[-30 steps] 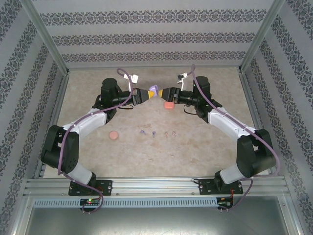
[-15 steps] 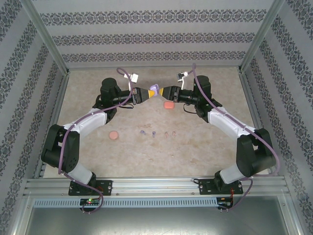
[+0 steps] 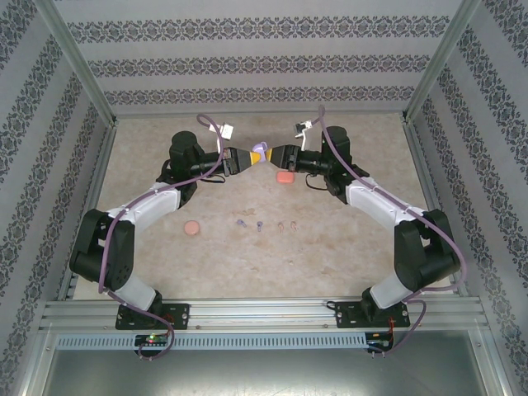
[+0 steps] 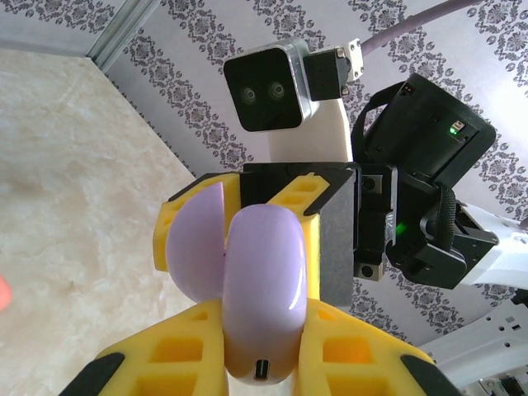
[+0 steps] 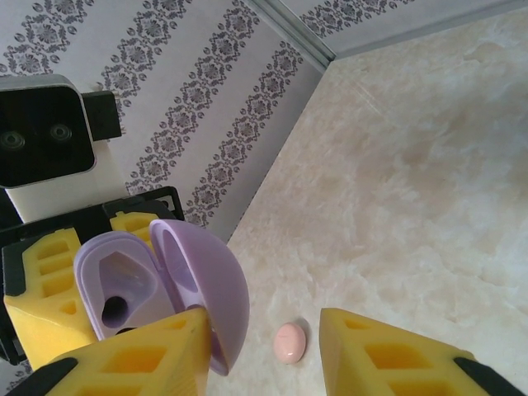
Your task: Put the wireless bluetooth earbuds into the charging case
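Seen from overhead, the earbuds (image 3: 261,223), at 6 o'clock from the purple case (image 3: 261,151), are specks too small to tell apart. In the left wrist view, the case's base ends just inside the bottom edge and the left tool (image 4: 264,330) runs off it. An orange-red blur (image 4: 2,293) is cut off at 9 o'clock.

We see a glossy lilac case (image 4: 260,289), its lid (image 5: 206,280) the same lilac inside and out, between yellow fingers (image 4: 346,359). The surface (image 3: 346,247) is mottled beige. A salmon case (image 3: 283,178) lies toward its far edge, a round case (image 3: 191,228), salmon too, toward its left edge, with purple buds (image 3: 240,223) and pinkish buds (image 3: 281,225) mid-surface. The walls (image 3: 247,62) show dark damask bands on pale stripes. The arms (image 3: 140,202) are black and white, the cables (image 4: 412,22) purple.
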Available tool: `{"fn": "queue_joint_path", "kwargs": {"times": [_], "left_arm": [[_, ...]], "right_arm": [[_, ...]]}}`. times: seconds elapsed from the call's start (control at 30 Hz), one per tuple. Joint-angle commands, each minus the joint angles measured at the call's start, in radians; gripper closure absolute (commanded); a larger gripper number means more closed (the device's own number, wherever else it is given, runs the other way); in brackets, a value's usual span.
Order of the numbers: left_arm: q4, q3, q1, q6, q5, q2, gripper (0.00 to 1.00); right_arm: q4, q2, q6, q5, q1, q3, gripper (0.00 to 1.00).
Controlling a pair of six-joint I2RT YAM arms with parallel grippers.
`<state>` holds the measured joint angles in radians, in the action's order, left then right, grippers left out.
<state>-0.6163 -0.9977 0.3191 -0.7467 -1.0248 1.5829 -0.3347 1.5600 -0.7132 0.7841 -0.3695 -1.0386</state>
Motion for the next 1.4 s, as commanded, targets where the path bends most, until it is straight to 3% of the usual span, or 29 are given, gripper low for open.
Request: {"fn": "queue_joint_path", "kwargs": {"times": [0.0, 0.23, 0.57, 0.87, 1.07, 1.37], "left_arm": [[-0.062, -0.028, 0.003, -0.01, -0.026, 0.014, 1.0], [-0.062, -0.021, 0.008, -0.008, -0.028, 0.014, 1.0], [-0.043, -0.024, 0.014, 0.0, -0.018, 0.033, 0.98], [0.092, -0.034, 0.011, 0.072, 0.086, 0.029, 0.55], [0.339, -0.12, -0.014, 0.228, 0.118, -0.004, 0.3], [0.913, -0.409, -0.026, 0.607, 0.075, 0.075, 0.14]], "right_arm": [[-0.039, 0.015, -0.011, 0.021, -0.008, -0.029, 0.61], [-0.041, 0.03, -0.018, 0.018, -0.01, -0.053, 0.69], [-0.021, 0.031, -0.015, 0.018, -0.01, -0.081, 1.0], [0.09, 0.033, 0.043, -0.023, 0.0, -0.106, 1.0], [0.294, 0.035, 0.204, -0.05, 0.042, -0.152, 1.0], [0.623, 0.082, 0.555, -0.118, 0.076, -0.279, 1.0]]}}
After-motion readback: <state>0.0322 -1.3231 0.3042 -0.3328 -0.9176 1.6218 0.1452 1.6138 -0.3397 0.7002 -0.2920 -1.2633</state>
